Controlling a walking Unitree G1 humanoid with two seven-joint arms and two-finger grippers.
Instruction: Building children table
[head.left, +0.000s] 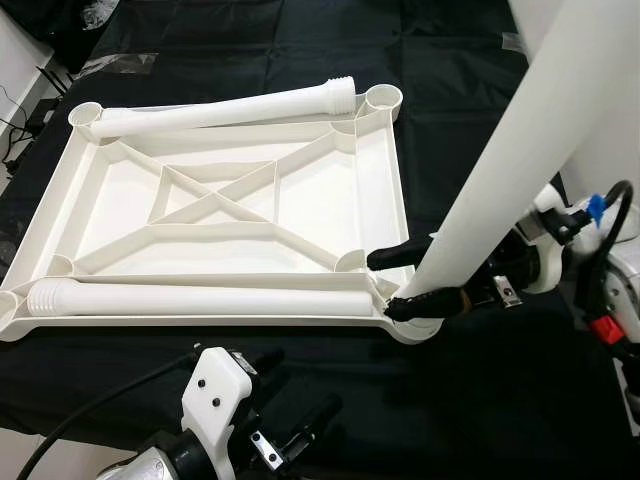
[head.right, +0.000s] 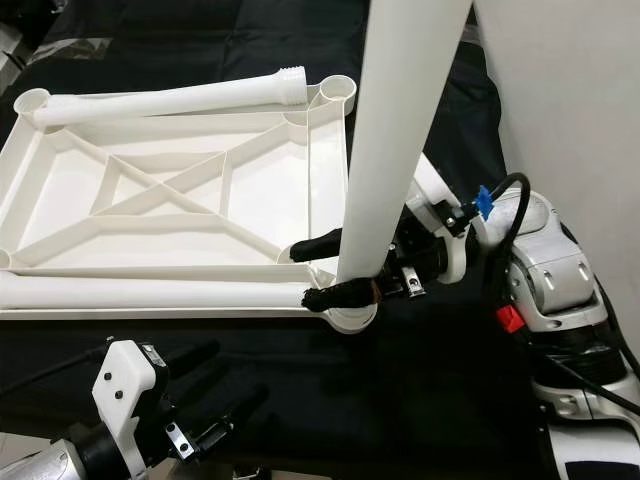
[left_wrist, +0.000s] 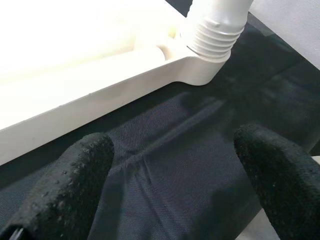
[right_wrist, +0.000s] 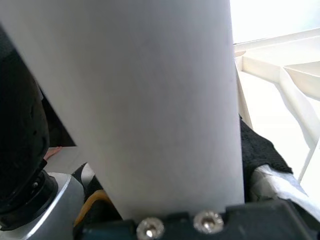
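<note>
My right gripper (head.left: 400, 283) is clamped on an upright leg (head.left: 520, 150) seated in the near right socket (head.left: 415, 325) of the upturned tabletop (head.left: 215, 200) on black cloth (head.left: 450, 400). Left gripper (head.left: 290, 400) hovers near, fingers (left_wrist: 75, 185) spread, holding nothing. Two legs (head.left: 200, 298) lie across the tabletop

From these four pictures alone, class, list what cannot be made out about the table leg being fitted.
- Upright leg: its top is cut off by the eye views' upper edge.
- Corner socket: the leg and right gripper hide whether the thread is seated.
- Right wrist view: the leg blocks the tabletop beyond.
</note>
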